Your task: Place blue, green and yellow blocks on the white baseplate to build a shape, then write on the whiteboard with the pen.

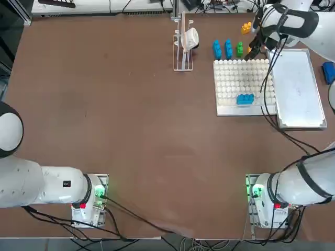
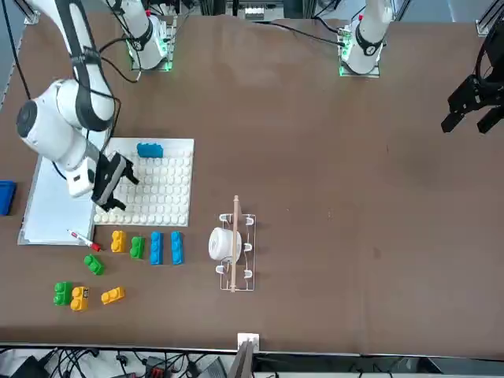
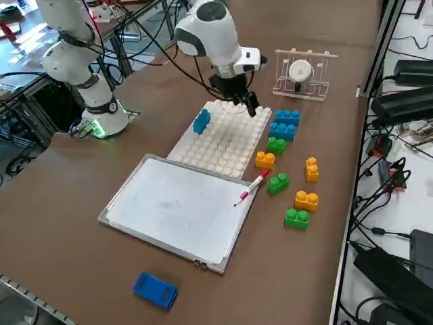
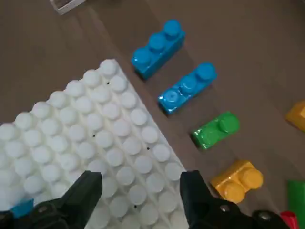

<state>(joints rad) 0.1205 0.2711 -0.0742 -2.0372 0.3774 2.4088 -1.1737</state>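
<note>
Our right hand [image 4: 140, 191] hangs with fingers spread wide and empty above the far corner of the white baseplate [image 1: 235, 78], near the whiteboard [image 1: 297, 89]. One blue block [image 1: 245, 99] sits on the baseplate; loose blocks [image 2: 146, 246] lie beside it on the brown worktop [image 1: 131, 130], and the pen lies on the whiteboard's edge.

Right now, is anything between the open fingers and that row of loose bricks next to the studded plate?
Nothing visible. The right gripper hangs open over the baseplate's edge. Just beyond that edge lie two blue bricks, a green brick and a yellow brick, with only bare table between them and the plate.
</note>
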